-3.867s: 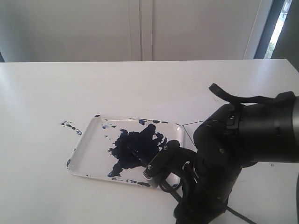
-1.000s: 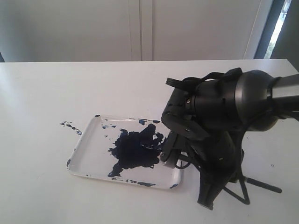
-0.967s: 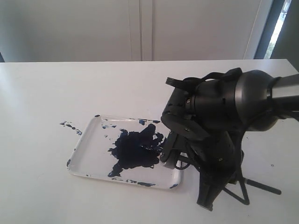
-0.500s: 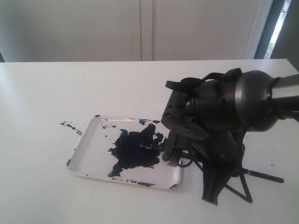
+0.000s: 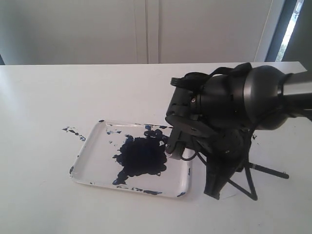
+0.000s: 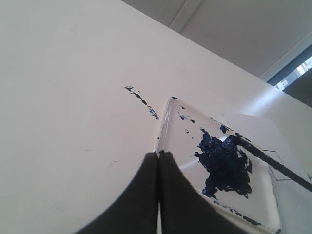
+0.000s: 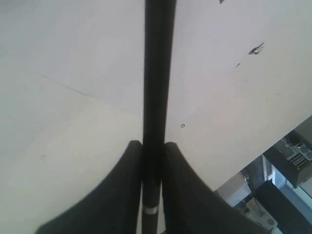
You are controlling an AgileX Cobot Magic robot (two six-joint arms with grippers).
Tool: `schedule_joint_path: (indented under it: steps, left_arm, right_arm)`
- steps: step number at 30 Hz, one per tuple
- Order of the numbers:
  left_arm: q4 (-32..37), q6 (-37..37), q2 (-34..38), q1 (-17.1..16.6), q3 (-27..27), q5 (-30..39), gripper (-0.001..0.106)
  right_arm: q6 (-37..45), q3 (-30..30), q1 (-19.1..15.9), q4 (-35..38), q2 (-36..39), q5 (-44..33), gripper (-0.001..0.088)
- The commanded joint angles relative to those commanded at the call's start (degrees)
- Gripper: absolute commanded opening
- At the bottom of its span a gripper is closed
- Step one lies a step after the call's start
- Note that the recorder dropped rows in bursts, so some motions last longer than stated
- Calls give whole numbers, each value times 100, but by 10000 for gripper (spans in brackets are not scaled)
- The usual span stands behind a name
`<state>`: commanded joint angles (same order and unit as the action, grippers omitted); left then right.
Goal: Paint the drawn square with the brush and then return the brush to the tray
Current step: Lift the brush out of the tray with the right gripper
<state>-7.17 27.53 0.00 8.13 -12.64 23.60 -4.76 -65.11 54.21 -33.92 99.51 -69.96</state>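
The tray (image 5: 87,163) lies on the white table with a dark navy blotch at its middle. My right gripper (image 7: 153,144) is shut on the brush (image 7: 155,73), its jaws pressed on the black handle. The right arm (image 5: 229,117) hangs over the tray's right end, and the handle's end (image 5: 270,171) sticks out to the right. In the left wrist view the brush's tip (image 6: 239,141) sits at the blotch's edge inside the tray (image 6: 168,122). The drawn square (image 6: 279,158) shows partly on the paper (image 6: 253,124), white inside, with the handle crossing it. My left gripper (image 6: 158,153) is shut and empty high above the table.
Dark paint specks (image 5: 73,131) lie on the table beside the tray's left end. A pale wall stands behind the table's far edge, with a window strip (image 5: 292,24) at the right. The right wrist view shows the table's edge with equipment (image 7: 287,165) beyond it.
My right arm has shifted right and up, away from the tray, and has closed on the brush. The handle's free end has swung up and back, and the brush tip now reaches the blotch's edge.
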Motion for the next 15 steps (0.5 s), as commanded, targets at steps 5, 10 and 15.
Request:
schedule_joint_path:
  steps: [5, 10, 15]
  left_arm:
    - [0, -501, 0, 0, 0, 0, 0]
    - [0, -555, 0, 0, 0, -68, 0]
    - [0, -543, 0, 0, 0, -872, 0]
  right_arm:
    - [-9, -155, 0, 24, -276, 0, 0]
    - [-9, -179, 0, 24, -492, 0, 0]
    - [-9, -179, 0, -64, -613, 0, 0]
